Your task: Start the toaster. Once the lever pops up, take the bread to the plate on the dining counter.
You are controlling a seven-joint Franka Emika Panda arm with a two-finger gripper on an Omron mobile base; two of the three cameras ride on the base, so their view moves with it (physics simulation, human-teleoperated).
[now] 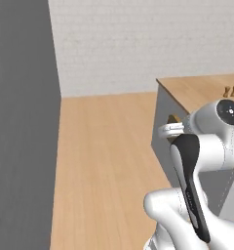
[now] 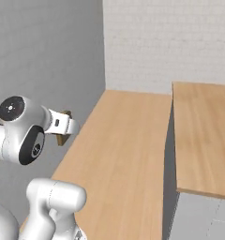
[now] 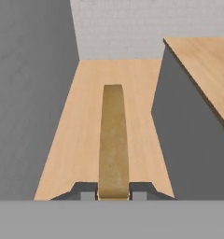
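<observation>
My gripper (image 3: 113, 193) is shut on the bread (image 3: 113, 140), a thin tan slice with a darker crust, seen edge-on as it sticks out forward between the fingers. From the base cameras the bread (image 1: 173, 118) (image 2: 63, 138) peeks out beside the white hand, held in the air over the floor. The dining counter (image 1: 202, 90) (image 2: 203, 136) (image 3: 207, 60), light wood on a grey body, stands ahead to the right of the gripper. The toaster and the plate are out of view.
A tall grey wall (image 1: 21, 122) runs along the left, and a white brick wall (image 1: 138, 39) closes the far end. Between the grey wall and the counter lies an open wooden floor (image 1: 104, 156). Two small brown things (image 1: 231, 90) sit on the counter's far part.
</observation>
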